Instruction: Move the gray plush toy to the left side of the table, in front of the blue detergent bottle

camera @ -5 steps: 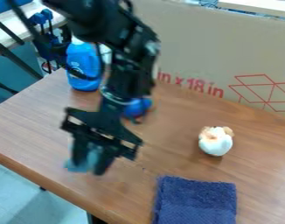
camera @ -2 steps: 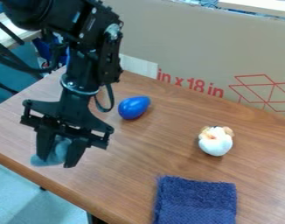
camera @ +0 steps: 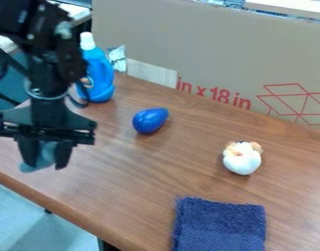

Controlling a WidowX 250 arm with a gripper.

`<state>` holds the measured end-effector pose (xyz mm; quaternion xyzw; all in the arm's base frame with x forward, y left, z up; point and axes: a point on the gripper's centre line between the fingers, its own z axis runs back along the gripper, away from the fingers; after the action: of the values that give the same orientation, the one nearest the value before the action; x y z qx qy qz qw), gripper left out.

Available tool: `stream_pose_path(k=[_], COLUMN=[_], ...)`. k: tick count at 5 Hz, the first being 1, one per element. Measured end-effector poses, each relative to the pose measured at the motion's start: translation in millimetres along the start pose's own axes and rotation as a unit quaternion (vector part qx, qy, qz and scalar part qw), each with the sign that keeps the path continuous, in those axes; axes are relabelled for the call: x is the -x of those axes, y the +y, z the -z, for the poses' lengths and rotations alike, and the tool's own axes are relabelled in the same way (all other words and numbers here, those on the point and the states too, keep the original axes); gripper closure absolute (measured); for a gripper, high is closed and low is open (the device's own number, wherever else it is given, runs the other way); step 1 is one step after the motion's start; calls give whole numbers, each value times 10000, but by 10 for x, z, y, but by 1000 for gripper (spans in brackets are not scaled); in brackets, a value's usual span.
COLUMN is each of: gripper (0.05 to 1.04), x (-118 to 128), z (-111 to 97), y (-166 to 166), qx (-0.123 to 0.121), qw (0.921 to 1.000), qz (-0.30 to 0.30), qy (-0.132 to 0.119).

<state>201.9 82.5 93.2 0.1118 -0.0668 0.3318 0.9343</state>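
Presently gripping a grey-blue object (camera: 50, 150) between the fingers (camera: 63, 155), over the table (camera: 130, 181), apart from a blue egg-shaped thing (camera: 150, 120), a garlic bulb (camera: 242, 160) and a navy cloth (camera: 220, 226).

One slanting view looks down

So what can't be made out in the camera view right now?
In the camera view:
- Grey-blue thing: its full shape, partly covered by the gripper holding it.
- Blue bottle: part of its left side, behind the arm.
- Silvery thing: part of it, behind the bottle.
- Dark blue cloth: its near end, cut off by the bottom edge.
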Motion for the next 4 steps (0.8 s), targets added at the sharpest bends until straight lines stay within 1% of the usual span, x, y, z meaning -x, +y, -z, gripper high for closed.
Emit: stream_pose_path(k=[1,2,3,4], gripper=[585,586,585,585], x=[-143,-255,-352,-553], z=[308,464,567,529], y=[35,-42,-119,-173], qx=[284,413,533,617], qw=[9986,9977,9933,9906], qz=[-422,-486,-1015,-1210], qy=[131,209,119,-161])
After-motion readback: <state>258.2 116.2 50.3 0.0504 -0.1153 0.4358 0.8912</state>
